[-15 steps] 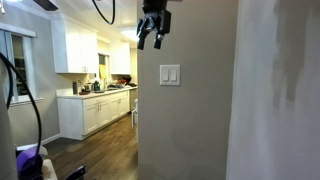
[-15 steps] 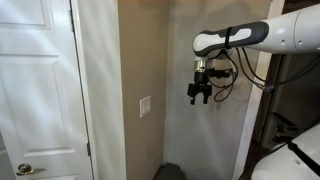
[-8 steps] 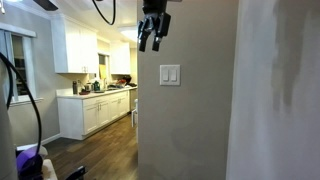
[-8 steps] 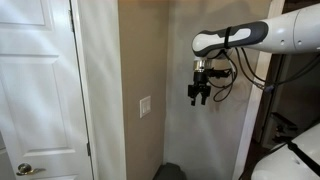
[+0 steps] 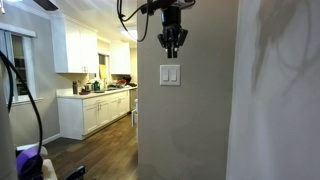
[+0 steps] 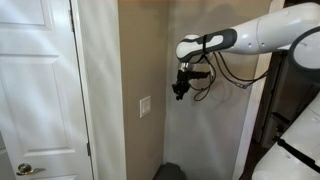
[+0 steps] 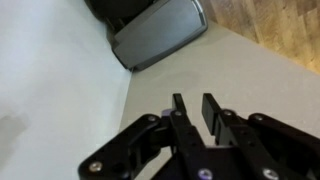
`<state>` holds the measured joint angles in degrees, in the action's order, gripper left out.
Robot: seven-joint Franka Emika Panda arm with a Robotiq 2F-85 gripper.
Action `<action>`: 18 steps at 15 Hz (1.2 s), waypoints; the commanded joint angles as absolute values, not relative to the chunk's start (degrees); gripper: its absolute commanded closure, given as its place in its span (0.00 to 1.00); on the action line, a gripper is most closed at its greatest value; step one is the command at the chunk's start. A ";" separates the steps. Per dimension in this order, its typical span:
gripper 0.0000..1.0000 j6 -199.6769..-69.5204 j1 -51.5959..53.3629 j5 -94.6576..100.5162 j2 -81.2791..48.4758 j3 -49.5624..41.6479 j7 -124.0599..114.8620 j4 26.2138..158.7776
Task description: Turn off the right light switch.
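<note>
A small white wall plate (image 5: 170, 75) with two narrow paddles sits on a beige wall; the right light switch (image 5: 174, 75) is its right-hand paddle. My gripper (image 5: 172, 46) hangs just above the plate, fingers pointing down, and does not touch it. In an exterior view the plate (image 6: 145, 107) is seen edge-on, with the gripper (image 6: 180, 93) above it and off the wall. In the wrist view the gripper (image 7: 195, 100) has a narrow gap between its fingers, with nothing in it. The plate is out of that view.
A dark grey bin (image 7: 155, 30) stands on the floor at the foot of the wall. A white door (image 6: 35, 90) is beside the wall corner. White kitchen cabinets (image 5: 85, 50) lie beyond the wall's left edge.
The arm has swung from up and to the left of the plate to just above it, closer to the wall. The jaws have narrowed from wide open to a small gap.
</note>
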<state>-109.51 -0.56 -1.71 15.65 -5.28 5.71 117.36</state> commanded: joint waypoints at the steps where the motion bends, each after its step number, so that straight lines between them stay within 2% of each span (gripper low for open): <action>1: 0.99 -116.53 -0.80 -2.96 7.11 -5.16 8.55 112.67; 6: 1.00 -120.39 -1.07 -9.79 1.27 -5.11 14.77 109.86; 12: 1.00 -118.97 -1.28 -19.18 -2.35 -3.74 25.07 106.55; 18: 1.00 -123.73 -1.02 -19.25 -4.19 -1.95 28.51 106.82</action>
